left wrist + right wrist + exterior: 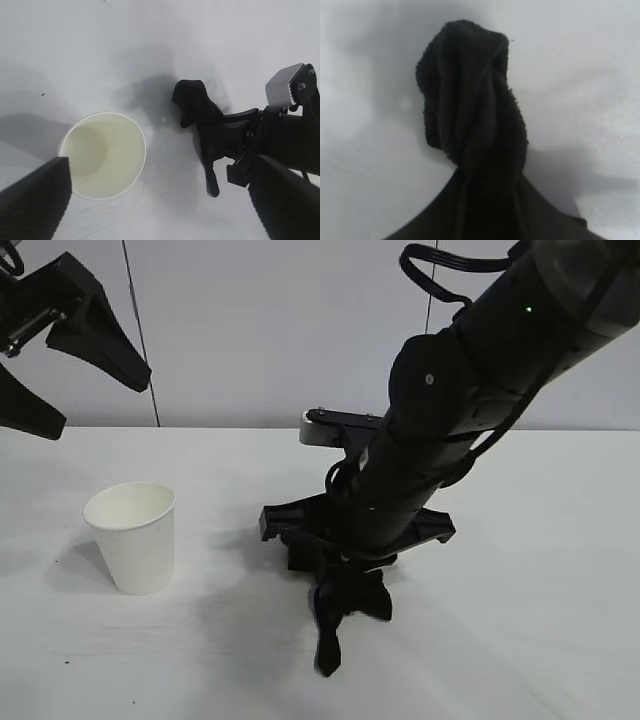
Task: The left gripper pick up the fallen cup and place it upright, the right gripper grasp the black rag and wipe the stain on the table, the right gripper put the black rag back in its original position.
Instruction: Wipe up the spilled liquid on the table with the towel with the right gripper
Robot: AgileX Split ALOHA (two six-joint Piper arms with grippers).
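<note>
A pale grey wall [260,330] stands behind the white table [560,640], meeting its far edge in a straight line. Two thin dark vertical seams split the wall into panels. Even, soft light falls from above, leaving faint grey shadows on the matte tabletop.

White cup [132,536] stands upright on the table [540,620]; black rag [340,625] lies bunched.

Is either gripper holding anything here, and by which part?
The right gripper holds the black rag pinched at its bunched upper end, the rest lying on the table. The left gripper is open and empty.
</note>
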